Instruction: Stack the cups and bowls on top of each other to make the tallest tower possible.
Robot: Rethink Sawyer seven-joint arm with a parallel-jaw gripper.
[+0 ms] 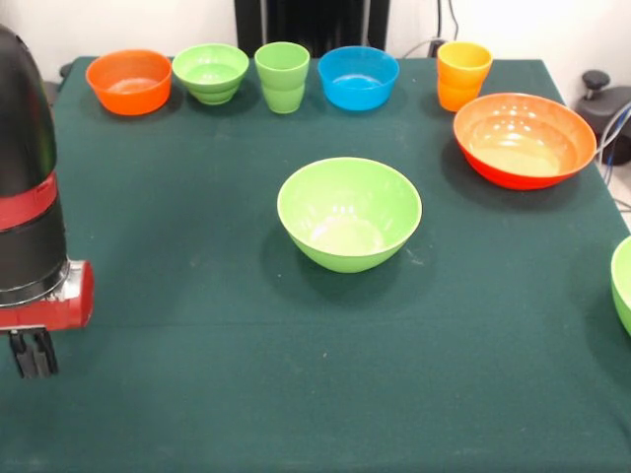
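Bowls and cups sit apart on the green table (296,394), none stacked. We see a large light green bowl (349,213) at centre. At twelve o'clock runs a row: small orange bowl (129,81), small green bowl (211,72), green cup (282,76), blue bowl (358,77), orange-yellow cup (463,74). At two o'clock sits the large orange-red bowl (525,139); at four, another green bowl's edge (622,284). At eight o'clock our gripper (33,353) hangs; we cannot tell how its fingers stand.

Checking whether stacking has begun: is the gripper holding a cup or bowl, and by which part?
Nothing is held: the gripper hangs at the table's edge, clear of every cup and bowl.
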